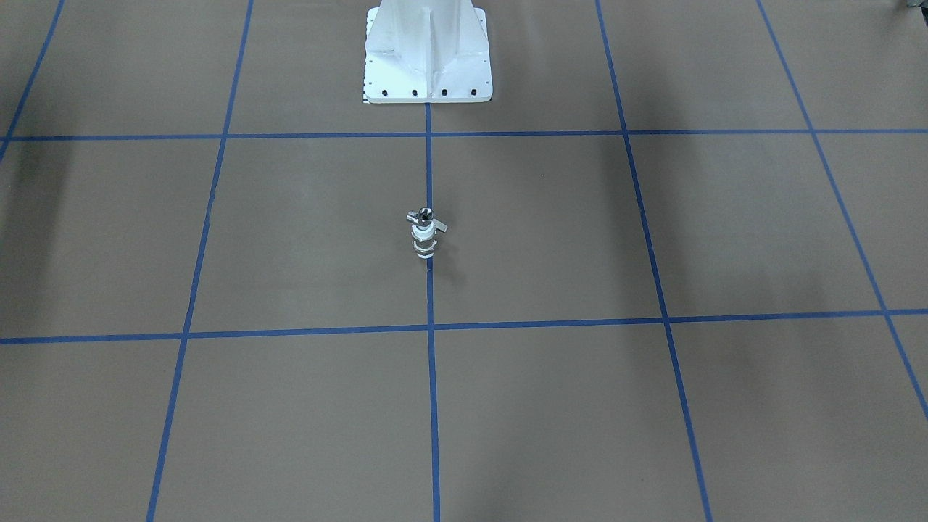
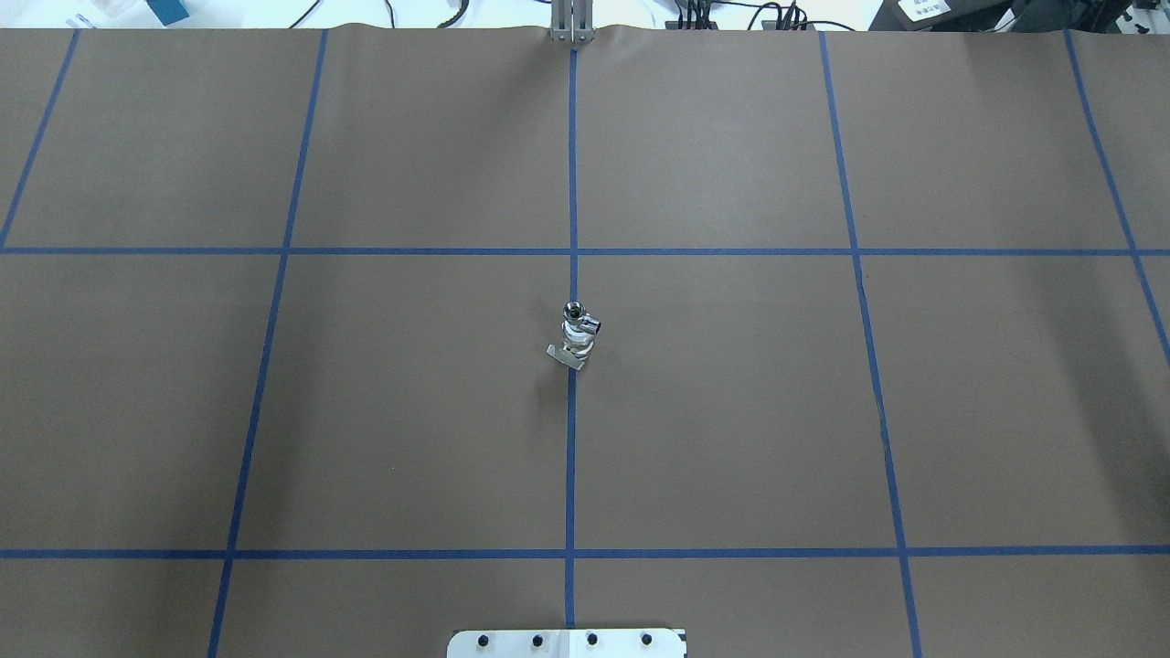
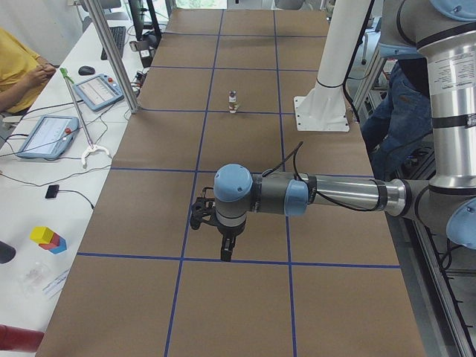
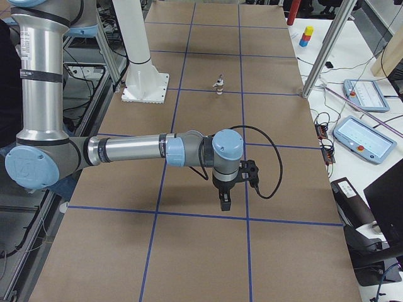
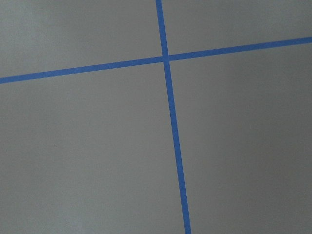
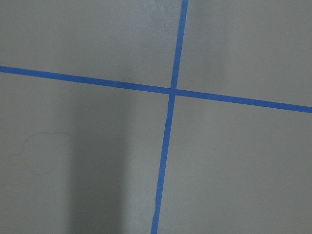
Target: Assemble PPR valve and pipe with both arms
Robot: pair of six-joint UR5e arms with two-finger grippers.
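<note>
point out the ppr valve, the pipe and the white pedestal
PPR valve (image 1: 423, 233): exterior front-facing view, on its white body.
pipe (image 1: 425, 214): exterior front-facing view, on its shiny head atop the valve.
white pedestal (image 1: 428, 58): exterior front-facing view, on its lower front.

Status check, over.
Left gripper, right gripper hang far from parts; state unreadable. Shiny chrome pipe stub atop white banded plastic valve, upright on blue tape line. No obstruction visible.

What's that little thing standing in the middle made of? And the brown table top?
The PPR valve looks like matte white plastic with shiny, metal-looking bands. The pipe on top gleams like chrome metal. The table cover seems to be dull brown paper, flat and without shine. The blue lines look like tape.
</note>
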